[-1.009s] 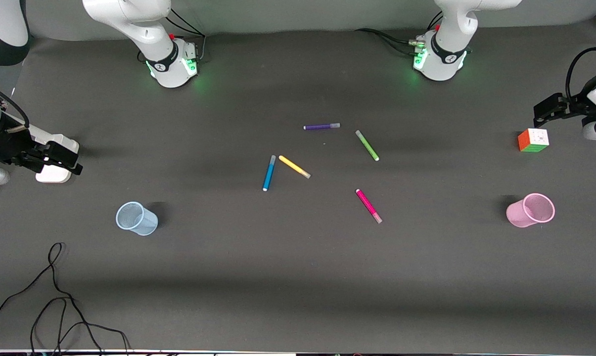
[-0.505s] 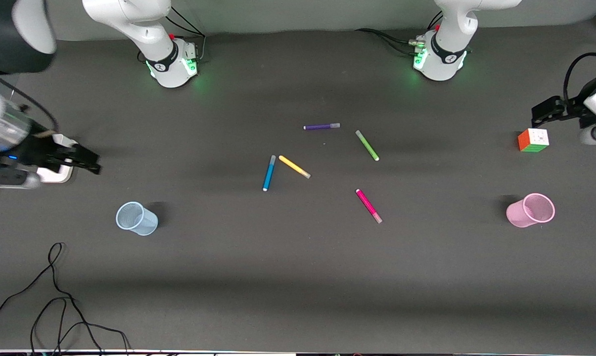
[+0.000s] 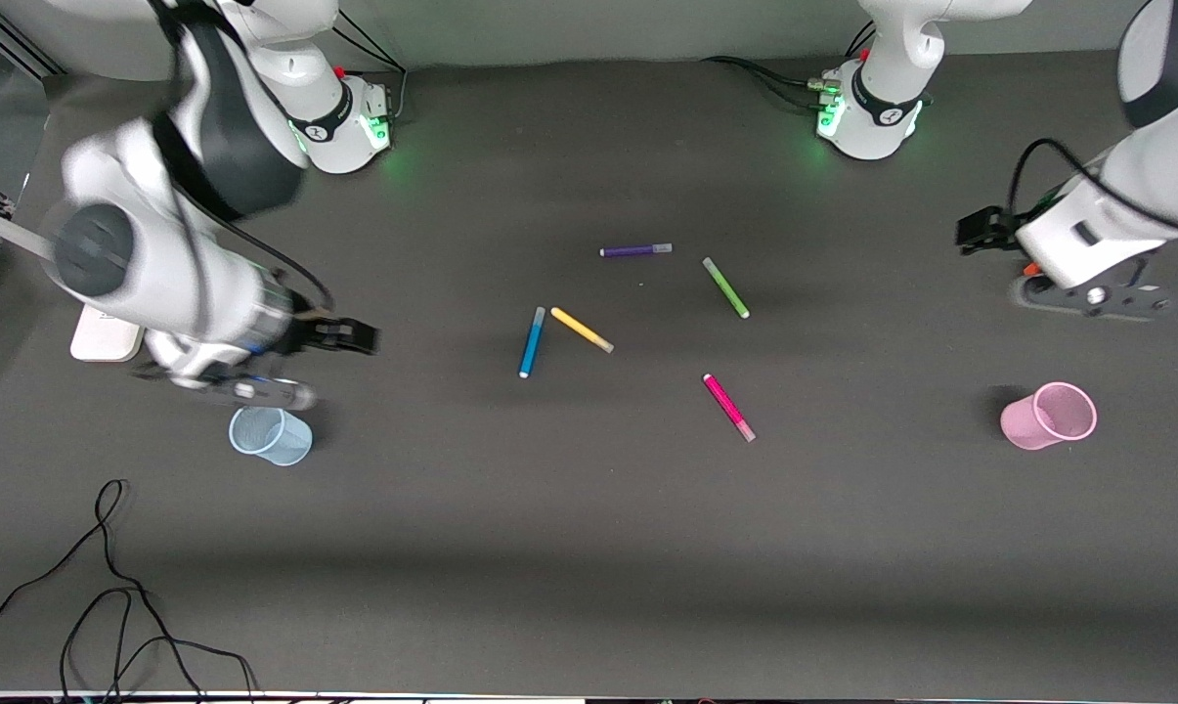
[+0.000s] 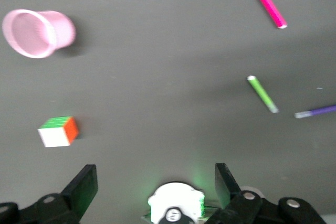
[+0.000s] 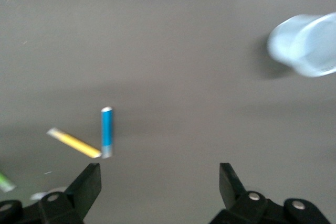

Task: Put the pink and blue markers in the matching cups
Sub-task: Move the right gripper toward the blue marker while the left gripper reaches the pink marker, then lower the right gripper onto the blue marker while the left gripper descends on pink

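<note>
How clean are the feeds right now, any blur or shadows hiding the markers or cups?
Front view: right arm is smeared; blue marker and pink marker are crisp, and cup shadows are short. Right wrist view: blue cup is blurred, with a soft shadow beside it. Left wrist view: mild softness; pink cup is readable.

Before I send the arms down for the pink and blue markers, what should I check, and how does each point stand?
1. Blue marker free on the table: ok, though its tip lies close to the yellow marker.
2. Pink marker lying alone: ok.
3. Blue cup upright, mouth open: ok.
4. Pink cup upright, mouth open: ok.
5. Right gripper open, empty: ok.
6. Left gripper open, empty: ok; it is over the Rubik's cube.
</note>
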### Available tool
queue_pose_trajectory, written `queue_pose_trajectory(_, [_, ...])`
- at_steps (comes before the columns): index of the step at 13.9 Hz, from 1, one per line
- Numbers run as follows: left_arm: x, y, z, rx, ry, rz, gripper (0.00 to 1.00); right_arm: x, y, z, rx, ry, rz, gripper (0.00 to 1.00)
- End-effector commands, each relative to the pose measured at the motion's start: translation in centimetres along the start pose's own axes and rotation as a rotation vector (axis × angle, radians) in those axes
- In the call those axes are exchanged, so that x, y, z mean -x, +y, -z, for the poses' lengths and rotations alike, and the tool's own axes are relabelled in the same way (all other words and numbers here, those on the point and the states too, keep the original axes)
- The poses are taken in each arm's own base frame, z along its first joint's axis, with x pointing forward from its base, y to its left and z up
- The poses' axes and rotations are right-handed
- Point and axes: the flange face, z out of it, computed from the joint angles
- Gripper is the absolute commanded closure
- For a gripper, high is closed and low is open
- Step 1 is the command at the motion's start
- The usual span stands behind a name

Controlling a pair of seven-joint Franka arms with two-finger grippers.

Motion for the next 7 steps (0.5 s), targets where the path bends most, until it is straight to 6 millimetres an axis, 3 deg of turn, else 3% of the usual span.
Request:
queue_pose_trajectory(1, [-2.6,3.0,-1.3,0.072,-0.044,0.075,0.01,-3.9,-2.4,-7.0,-0.09,-0.108,-0.056,0.0])
queue_pose_trajectory(4, [-6.1,8.5,-5.7,0.054,-0.078,0.229,0.0,-5.9,-5.2,-15.6,-0.15,-0.144,-0.083,0.0])
queue_pose_trajectory(5, [-7.5,10.4,-7.9,0.038,-0.098,0.315,0.0,-5.4,-7.2,-18.2,-0.145,-0.147,-0.086,0.0])
queue_pose_trajectory(7, [-9.7,12.7,-11.2,0.031,-0.1,0.438,0.01,-4.5,-8.5,-23.3,-0.107,-0.209,-0.113,0.0])
